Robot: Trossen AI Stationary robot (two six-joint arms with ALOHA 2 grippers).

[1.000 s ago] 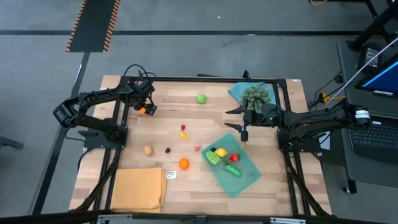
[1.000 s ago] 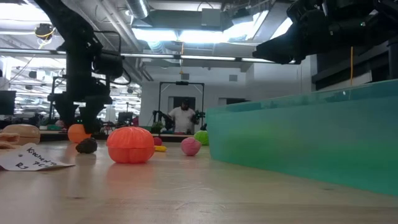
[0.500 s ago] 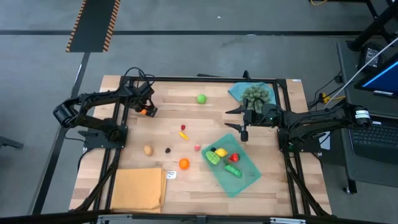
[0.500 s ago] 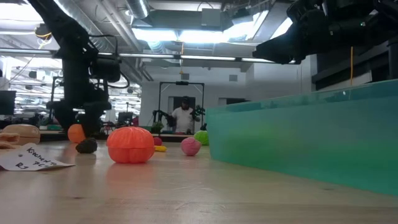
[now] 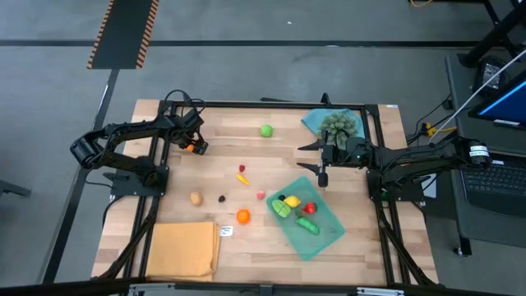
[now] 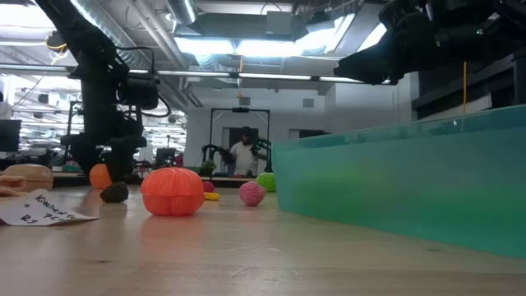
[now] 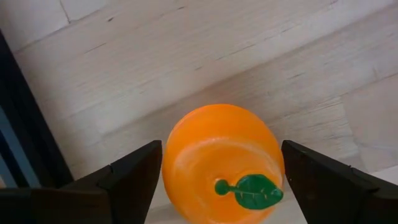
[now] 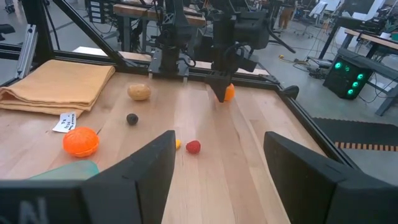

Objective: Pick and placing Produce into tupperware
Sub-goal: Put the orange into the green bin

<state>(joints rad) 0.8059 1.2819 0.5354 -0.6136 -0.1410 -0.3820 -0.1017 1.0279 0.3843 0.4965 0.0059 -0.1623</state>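
Observation:
A small orange fruit with a green leaf (image 7: pixel 221 165) rests on the table near its far left corner (image 5: pixel 190 148). My left gripper (image 7: pixel 222 149) is open and points down over it, one finger close on each side. My right gripper (image 8: pixel 217 162) is open and hovers over the far corner of the teal tupperware (image 5: pixel 308 218). Yellow, green and red pieces lie inside the tupperware. Loose on the table are a green apple (image 5: pixel 266 130), a red piece (image 5: pixel 242 168), a yellow piece (image 5: pixel 243 178), a pink piece (image 5: pixel 260 195), a tan potato (image 5: pixel 196 197), a dark piece (image 5: pixel 221 197) and a ribbed orange ball (image 5: pixel 243 216). My left gripper's fingers (image 7: pixel 134 171) come from above and stand tight beside the orange fruit's two sides. I cannot tell whether they touch it. The fruit sits on the table (image 6: pixel 100 175).
An orange-yellow cloth (image 5: pixel 182 249) lies at the near left corner, with a paper label (image 5: pixel 226 231) beside it. A spiky grey-green ball (image 5: pixel 339 123) sits on a blue cloth at the far right. The tupperware wall (image 6: pixel 403 181) fills the low view's right. A person (image 6: pixel 242 154) stands far behind.
My left gripper has dropped a little toward the table and now stands around the orange fruit. The fruit has stayed in place. My right arm has kept still.

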